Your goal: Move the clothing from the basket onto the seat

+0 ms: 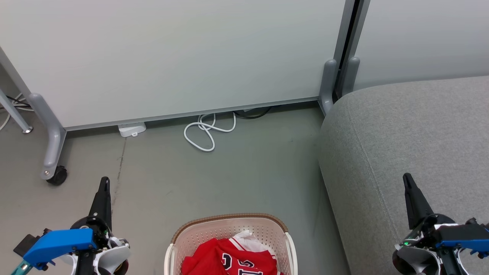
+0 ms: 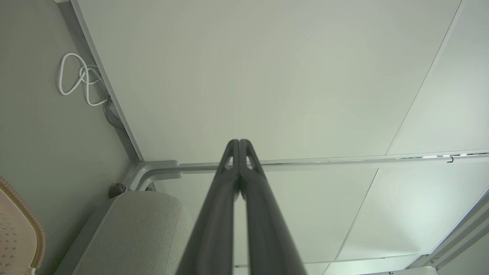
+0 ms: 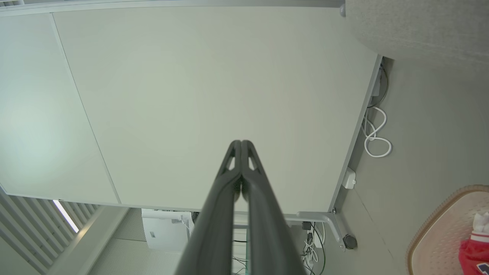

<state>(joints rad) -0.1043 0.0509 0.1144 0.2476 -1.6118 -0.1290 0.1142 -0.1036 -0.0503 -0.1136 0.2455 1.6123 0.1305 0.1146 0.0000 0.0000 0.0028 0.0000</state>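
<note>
Both pressed closed and empty, left claw (image 1: 104,180) and right claw (image 1: 407,178) flank the clothing (image 1: 225,260) heaped in the basket (image 1: 229,218) beside the seat (image 1: 412,126); probably light and limp, so pinch a raised fold.

I seem to be working in an office or lab corner: pale partition panels (image 1: 172,57) on grey castored feet (image 1: 51,149), a bare grey floor (image 1: 237,179), a loose white cable (image 1: 206,131) coiled below the panels, a grey upholstered seat (image 1: 412,133), and a white machine (image 3: 164,229) behind the panels.

Black-and-white lettering on the clothing (image 1: 214,258) — cut off, unreadable.
</note>
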